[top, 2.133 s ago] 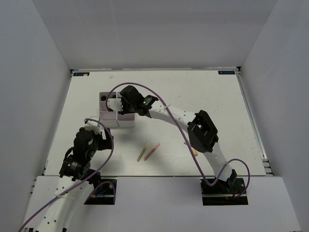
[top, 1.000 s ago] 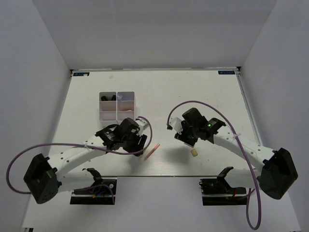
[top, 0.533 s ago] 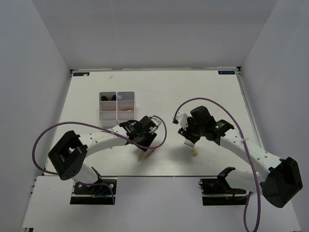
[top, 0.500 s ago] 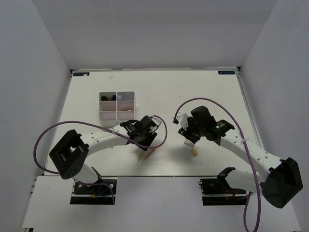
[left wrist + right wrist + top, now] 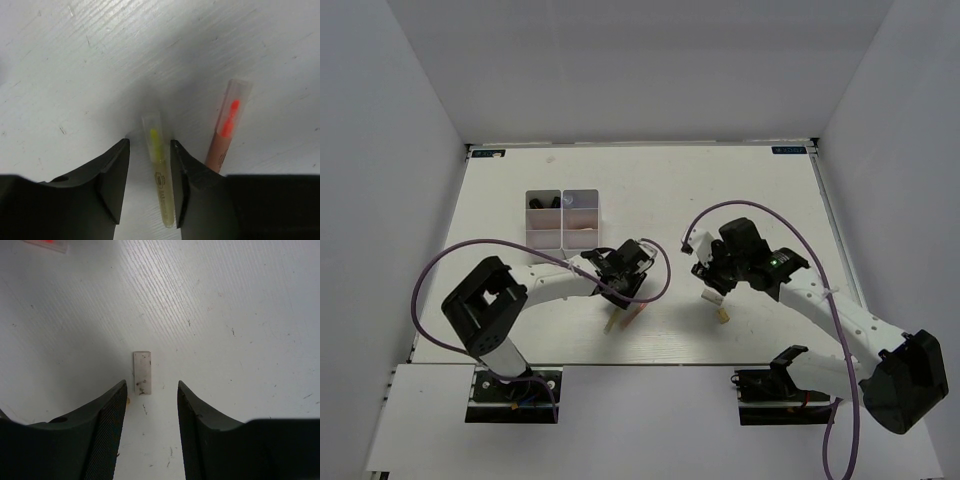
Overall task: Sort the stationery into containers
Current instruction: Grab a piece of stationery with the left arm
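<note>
Our left pincer [image 5: 149, 145] stands apart astride the yellow pen [image 5: 159, 175], with the pink pen [image 5: 227, 130] further right in frame. Our right pincer [image 5: 151, 385] gapes above the block [image 5: 142, 372], not touching it.

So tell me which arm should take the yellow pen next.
Left. The left pincer straddles the yellow pen, jaws open; the right pincer sits over the small block instead.

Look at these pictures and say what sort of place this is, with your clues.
Probably a robotics lab test cell: plain white walls enclose a white table, a left arm and right arm are bolted at its near edge, and a divided box and yellow pen are laid out.
</note>
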